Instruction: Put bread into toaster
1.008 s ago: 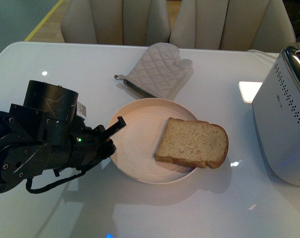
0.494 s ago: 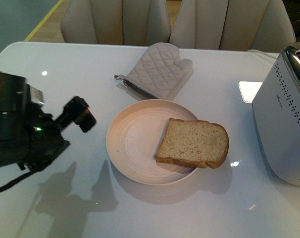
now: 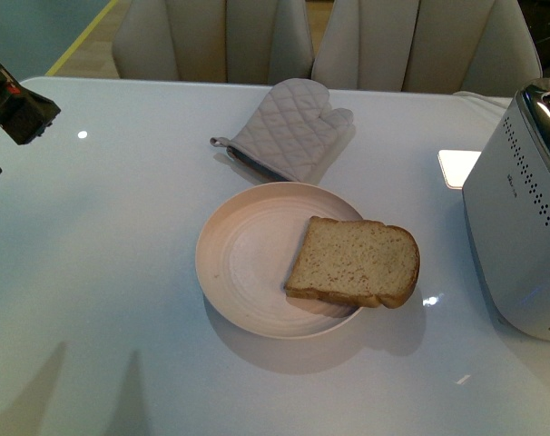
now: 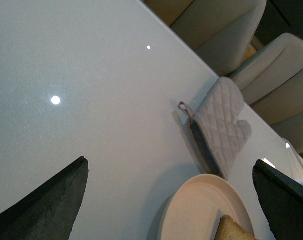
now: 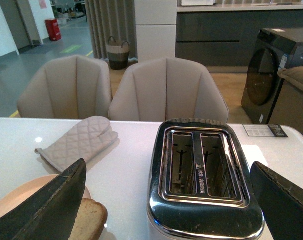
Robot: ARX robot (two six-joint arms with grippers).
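The bread [image 3: 352,263] lies flat on the right half of a round cream plate [image 3: 222,263] at mid-table. At the table's right edge stands the white toaster [image 3: 520,227]. Seen from the right wrist, its chrome top [image 5: 204,175] has two empty slots. My right gripper [image 5: 169,164] hovers open above it, with the bread [image 5: 89,217] off to one side. My left gripper [image 4: 170,167] is open and holds nothing, high over the table beside the plate [image 4: 201,210]. A corner of the bread [image 4: 234,230] shows there. In the front view only the two left fingertips show at the far left.
A quilted grey oven mitt [image 3: 289,127] lies behind the plate, toward the far edge. Two beige chairs [image 3: 320,36] stand beyond the table. A bright reflection patch [image 3: 456,168] sits on the table left of the toaster.
My left arm has pulled away from the plate's left side, up and to the left, almost out of the front view. The bread, plate and toaster have not moved.
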